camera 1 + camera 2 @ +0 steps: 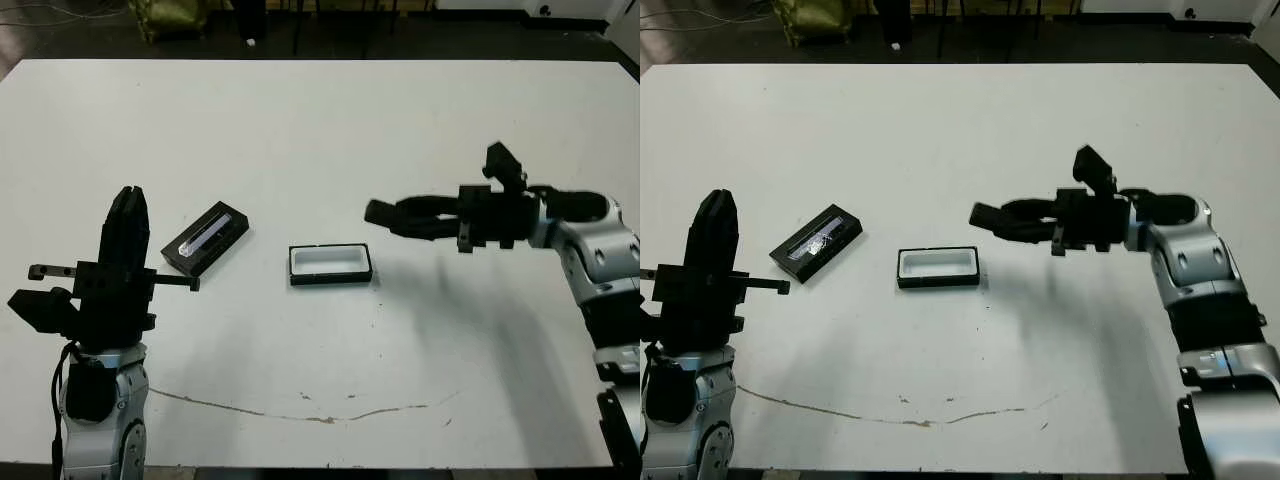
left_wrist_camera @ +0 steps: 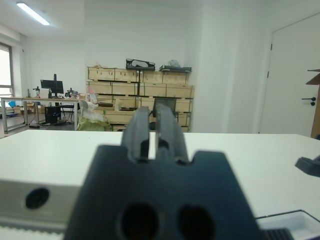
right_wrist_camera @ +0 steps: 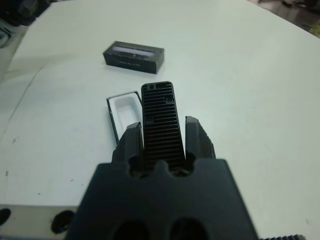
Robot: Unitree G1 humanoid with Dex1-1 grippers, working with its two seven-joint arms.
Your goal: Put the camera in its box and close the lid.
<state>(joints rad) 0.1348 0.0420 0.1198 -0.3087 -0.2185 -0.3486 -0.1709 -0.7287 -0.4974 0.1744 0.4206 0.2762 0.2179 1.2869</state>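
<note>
Right gripper [image 3: 163, 137], at 3 o'clock of the table [image 1: 300, 120], clamps the ribbed black camera [image 3: 159, 122] between its two fingers, the bar projecting past the fingertips and held above the table. The box [image 1: 330, 264], open with its white lining showing, lies near the table's centre. The lid [image 1: 205, 238], window strip up, lies apart at the box's 9 o'clock. Left gripper [image 1: 128, 220], at 8 o'clock, points away from the robot, fingers nearly together around nothing
</note>
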